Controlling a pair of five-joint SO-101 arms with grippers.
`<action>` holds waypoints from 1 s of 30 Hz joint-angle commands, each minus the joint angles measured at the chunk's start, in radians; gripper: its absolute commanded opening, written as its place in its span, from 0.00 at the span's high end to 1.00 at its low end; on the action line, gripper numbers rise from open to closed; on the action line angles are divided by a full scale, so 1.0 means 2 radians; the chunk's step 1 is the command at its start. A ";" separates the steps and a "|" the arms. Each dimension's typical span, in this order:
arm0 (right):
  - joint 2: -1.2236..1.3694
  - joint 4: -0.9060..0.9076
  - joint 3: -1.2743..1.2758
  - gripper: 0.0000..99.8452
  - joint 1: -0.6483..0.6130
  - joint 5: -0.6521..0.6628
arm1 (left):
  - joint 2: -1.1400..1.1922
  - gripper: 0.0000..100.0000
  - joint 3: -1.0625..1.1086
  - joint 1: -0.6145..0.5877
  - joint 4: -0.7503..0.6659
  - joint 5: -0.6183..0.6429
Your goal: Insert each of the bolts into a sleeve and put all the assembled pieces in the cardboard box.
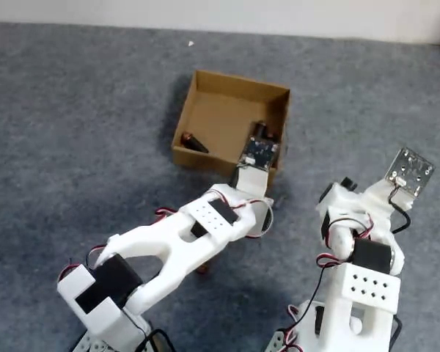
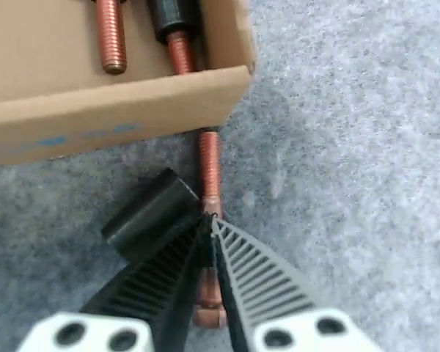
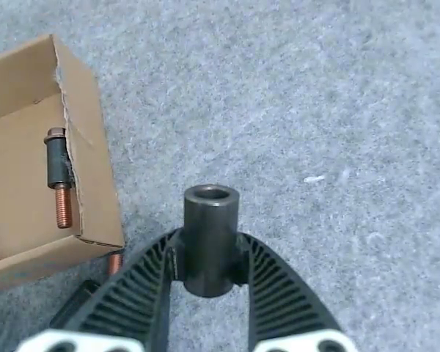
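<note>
From above, the box [image 1: 205,79] sits on the grey carpet [image 1: 73,110], far of both arms. The left arm [image 1: 205,220] stretches to the box's near right corner. The right arm [image 1: 359,249] stands well to the right, apart from the box. One piece [image 1: 193,141] lies in the box's near left corner. A dark shape by the right wall may be another, but the wrist half hides it.

At the left wrist, the left gripper [image 2: 208,220] has its fingers shut above a copper bolt [image 2: 209,161]. The bolt lies on the carpet with its far end at the foot of the box wall [image 2: 95,103]. A loose sleeve [image 2: 150,213] lies on the carpet just beside the bolt, against one finger. Inside the box are a copper shank [image 2: 110,37] and a sleeved bolt [image 2: 172,29], both cut off by the picture's edge.

At the right wrist, the right gripper [image 3: 209,249] clasps a black sleeve [image 3: 211,220] upright, with its bore open to the camera, over bare carpet. The box stands to the left with a bolt-in-sleeve piece [image 3: 57,172] inside it. A copper bolt end [image 3: 115,262] shows at the box's near corner.
</note>
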 commanded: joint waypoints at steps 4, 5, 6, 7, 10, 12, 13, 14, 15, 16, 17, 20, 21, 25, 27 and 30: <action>-0.013 -0.016 -0.004 0.99 0.008 0.000 | -0.029 0.99 -0.007 0.007 0.021 0.003; -0.013 -0.016 -0.004 0.99 0.008 0.000 | -0.036 0.99 -0.008 0.007 0.035 0.003; -0.013 -0.016 -0.004 0.99 0.008 0.000 | -0.042 0.98 -0.010 0.010 0.051 0.003; -0.013 -0.016 -0.004 0.99 0.008 0.000 | -0.046 0.96 -0.012 0.010 0.067 0.003; -0.013 -0.016 -0.004 0.99 0.008 0.000 | -0.043 0.83 -0.012 0.011 0.094 0.006; -0.013 -0.016 -0.004 0.99 0.008 0.000 | -0.032 0.77 -0.012 0.011 0.097 0.006; -0.013 -0.016 -0.004 0.99 0.008 0.000 | -0.030 0.77 -0.013 0.011 0.097 0.007; -0.013 -0.016 -0.004 0.99 0.008 0.000 | -0.026 0.77 -0.013 0.011 0.097 0.007; -0.013 -0.016 -0.004 0.99 0.008 0.000 | -0.024 0.77 -0.016 0.011 0.097 0.007; -0.013 -0.016 -0.004 0.99 0.008 0.000 | -0.021 0.77 -0.022 0.011 0.097 0.006; -0.013 -0.015 -0.004 0.99 0.008 0.000 | -0.020 0.77 -0.025 0.011 0.097 0.006; -0.013 -0.015 -0.004 0.99 0.008 0.000 | -0.025 0.78 -0.030 0.011 0.097 0.005; -0.013 -0.015 -0.004 0.99 0.008 0.000 | -0.026 0.79 -0.033 0.012 0.097 0.005; -0.014 -0.015 -0.004 0.99 0.008 0.000 | -0.056 0.82 -0.043 0.012 0.097 0.004; -0.015 -0.015 -0.004 0.99 0.008 0.000 | -0.074 0.82 -0.043 0.012 0.097 0.005; -0.015 -0.015 -0.004 0.99 0.008 0.000 | -0.085 0.82 -0.043 0.024 0.094 0.006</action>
